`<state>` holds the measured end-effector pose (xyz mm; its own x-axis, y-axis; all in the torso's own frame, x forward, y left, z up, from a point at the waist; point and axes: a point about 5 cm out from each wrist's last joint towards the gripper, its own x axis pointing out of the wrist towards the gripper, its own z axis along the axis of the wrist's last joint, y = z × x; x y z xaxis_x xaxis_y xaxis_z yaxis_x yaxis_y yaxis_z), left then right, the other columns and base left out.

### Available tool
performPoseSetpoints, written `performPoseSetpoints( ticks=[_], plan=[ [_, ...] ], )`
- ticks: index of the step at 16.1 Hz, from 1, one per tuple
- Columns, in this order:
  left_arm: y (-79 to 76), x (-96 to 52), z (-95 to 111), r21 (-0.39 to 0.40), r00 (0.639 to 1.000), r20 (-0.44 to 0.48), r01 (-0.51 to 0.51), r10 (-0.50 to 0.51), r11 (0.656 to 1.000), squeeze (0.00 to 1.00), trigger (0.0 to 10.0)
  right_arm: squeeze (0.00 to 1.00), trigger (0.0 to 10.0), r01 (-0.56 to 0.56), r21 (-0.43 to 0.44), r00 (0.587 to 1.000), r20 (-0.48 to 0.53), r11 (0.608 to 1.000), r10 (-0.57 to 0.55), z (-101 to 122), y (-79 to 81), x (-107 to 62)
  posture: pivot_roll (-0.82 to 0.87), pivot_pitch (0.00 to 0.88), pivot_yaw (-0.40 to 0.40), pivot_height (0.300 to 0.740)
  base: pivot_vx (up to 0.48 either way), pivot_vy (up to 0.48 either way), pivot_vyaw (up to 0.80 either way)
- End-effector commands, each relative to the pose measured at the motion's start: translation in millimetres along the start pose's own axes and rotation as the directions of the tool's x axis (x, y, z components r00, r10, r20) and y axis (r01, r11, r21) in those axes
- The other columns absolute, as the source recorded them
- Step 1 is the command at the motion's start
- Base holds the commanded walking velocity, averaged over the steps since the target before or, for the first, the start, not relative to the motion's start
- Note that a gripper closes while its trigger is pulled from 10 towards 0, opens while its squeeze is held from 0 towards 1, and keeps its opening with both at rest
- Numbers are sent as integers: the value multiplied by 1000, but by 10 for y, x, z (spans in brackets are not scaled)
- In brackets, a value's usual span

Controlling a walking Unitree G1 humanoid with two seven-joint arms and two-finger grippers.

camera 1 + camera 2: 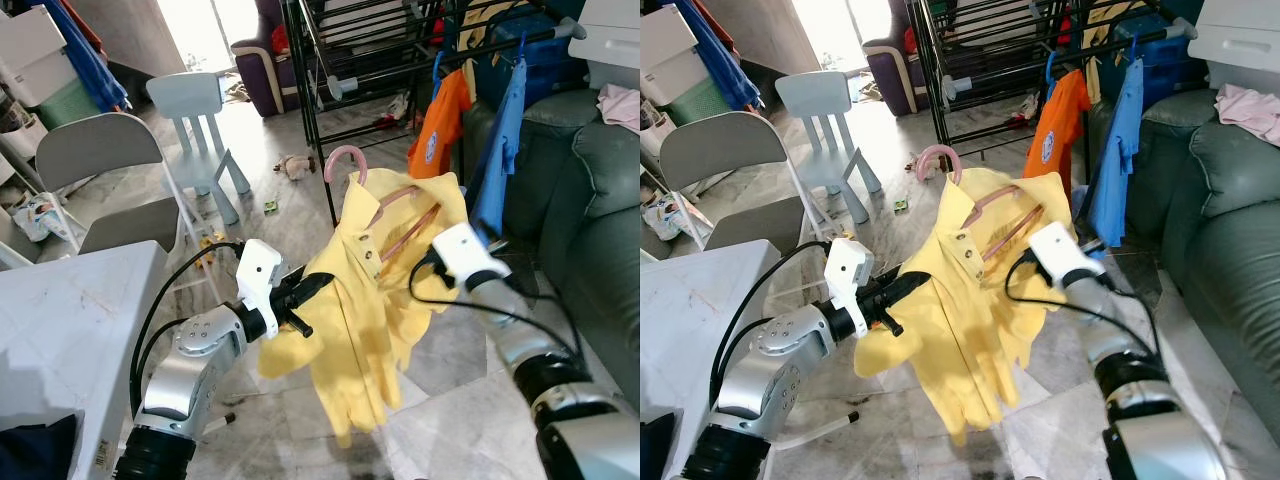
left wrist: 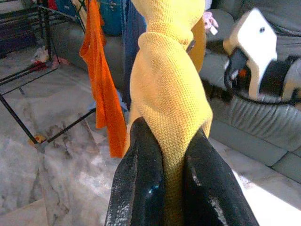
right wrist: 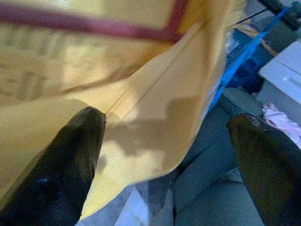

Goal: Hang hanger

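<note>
- Eye views: a yellow shirt [image 1: 375,300] on a pink hanger [image 1: 385,210] hangs in mid-air between the two arms, near the robot and short of the black rack [image 1: 330,90] that stands far behind it. The hanger's hook [image 1: 345,160] points up and toward the rack's left post. An orange shirt [image 1: 438,125] and a blue shirt [image 1: 500,150] already hang at the rack's right, so the free rail to their left looks the better target (my judgement).
- Left wrist view: the left gripper [image 2: 174,155] is clamped on a bunched fold of the yellow shirt. This grip holds cloth, not the hanger, so it can steady the shirt but should not pull, or the shirt may slide off.
- Right wrist view: the right gripper [image 3: 169,141] has its fingers spread wide, with the yellow cloth and the hanger's pink bar just beyond the tips; it grips nothing here. It would do well to close on the hanger before any lift (the hook must clear the rail first, then drop over it).
</note>
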<state>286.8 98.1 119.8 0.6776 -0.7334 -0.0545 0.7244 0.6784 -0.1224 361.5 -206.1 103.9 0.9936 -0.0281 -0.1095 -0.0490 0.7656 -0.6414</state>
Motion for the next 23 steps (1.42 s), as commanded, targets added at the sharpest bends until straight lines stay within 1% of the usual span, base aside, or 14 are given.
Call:
performPoseSetpoints(
  ticks=[1, 2, 3, 4, 5, 6, 11, 13, 18, 23],
  plan=[
    [6, -24, 109, 26, 999, 41, 13, -14, 1000, 0, 10000, 278, 10000, -15, 8, 1000, 19, 1000, 15, 82, 43, 35, -155, 0, 182, 740, 0, 0, 0],
    [-13, -16, 116, 18, 998, 48, 28, -29, 999, 0, 10000, 0, 10000, -7, 9, 1000, 10, 1000, 7, 80, 14, 49, -155, 0, 180, 740, 0, 0, 0],
    [-29, -12, 124, 14, 998, 53, 41, -42, 999, 0, 10000, 0, 10000, 1, 8, 1000, 8, 1000, -1, 85, -7, 60, -155, 0, 180, 740, 0, 0, 0],
    [-57, -3, 116, 15, 997, 47, 53, -54, 998, 0, 10000, 0, 8275, 11, 29, 1000, 11, 1000, -11, 129, -53, 93, -157, 0, 178, 740, 0, 0, 0],
    [-61, -3, 114, 15, 997, 46, 55, -55, 998, 0, 10000, 0, 8275, 10, 32, 1000, 13, 999, -10, 136, -56, 96, -157, 0, 178, 740, 0, 0, 0],
    [-76, -5, 97, 12, 997, 46, 57, -57, 998, 0, 10000, 0, 0, 3, 45, 1000, 29, 999, -5, 200, -50, 121, -157, 0, 173, 740, 0, 0, 0],
    [-70, -23, 89, 8, 998, 48, 49, -50, 999, 0, 10000, 0, 0, -6, 54, 999, 36, 998, 4, 203, -36, 121, -155, 0, 164, 740, 0, 0, 0],
    [-68, -23, 85, 5, 998, 50, 45, -45, 999, 0, 10000, 0, 0, -6, 80, 1000, 31, 997, 3, 167, -46, 108, -160, 0, 162, 740, 0, 0, 0],
    [-64, -19, 85, 6, 998, 50, 44, -44, 999, 0, 10000, 0, 0, 6, 104, 1000, 15, 995, -8, 126, -74, 101, -160, 0, 162, 740, 0, 0, 0],
    [-57, -18, 73, 7, 998, 47, 41, -41, 999, 0, 10000, 0, 0, 8, 119, 1000, 21, 993, -10, 145, -73, 107, -159, 0, 159, 740, 0, 0, 0]
  ],
)
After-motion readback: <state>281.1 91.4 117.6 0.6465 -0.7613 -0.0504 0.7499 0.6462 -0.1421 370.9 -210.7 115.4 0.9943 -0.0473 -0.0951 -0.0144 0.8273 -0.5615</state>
